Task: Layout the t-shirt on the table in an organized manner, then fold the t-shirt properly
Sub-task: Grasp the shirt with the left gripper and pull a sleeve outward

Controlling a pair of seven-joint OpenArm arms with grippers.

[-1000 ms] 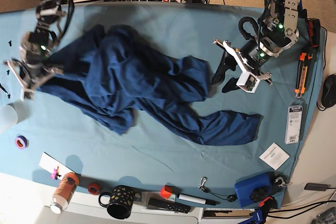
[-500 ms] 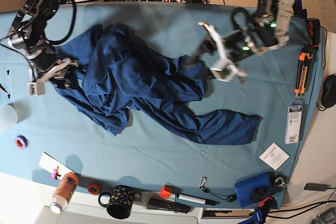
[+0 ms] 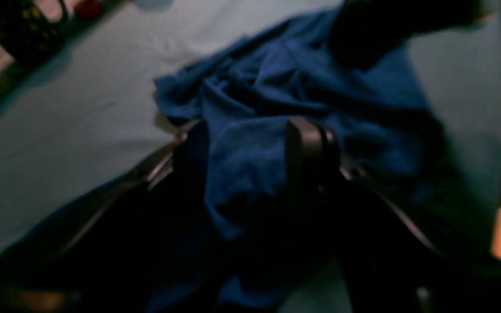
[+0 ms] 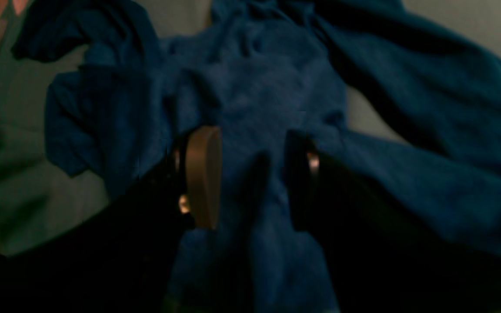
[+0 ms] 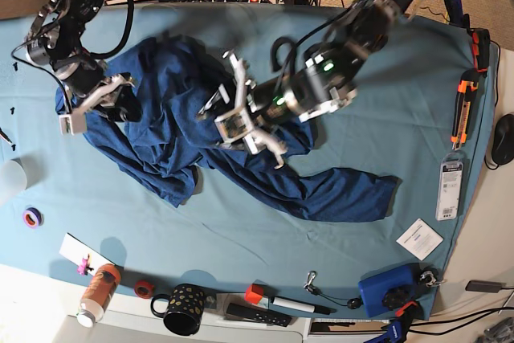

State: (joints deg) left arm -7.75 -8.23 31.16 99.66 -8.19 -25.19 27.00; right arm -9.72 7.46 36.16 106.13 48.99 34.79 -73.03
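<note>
Currently, t-shirt (image 5: pixel 217 142) lies crumpled on the table (image 5: pixel 385 70), bulk bunched toward the base view's left-centre, one long tail running out to lower right. Not laid out yet, so you're at the spreading step, I'd judge.

Key relation: both tools sit over the bunched mass, none near the tail. L gripper (image 5: pixel 241 118) is reached far across from the view's right, arm held high, hovering over the shirt's mid folds; R gripper (image 5: pixel 92 106) is at the far-left edge of the fabric, arm bent down from the top corner.

L wrist view: fingers (image 3: pixel 307 152) spread, cloth lying btwn them, not pinched. R wrist view: fingers (image 4: pixel 202 174) also apart, astride a fold, nothing clamped.

Long axis runs upper left to lower right; the L arm is nearer the tail, so it prob. falls to you to pull that way.
</note>
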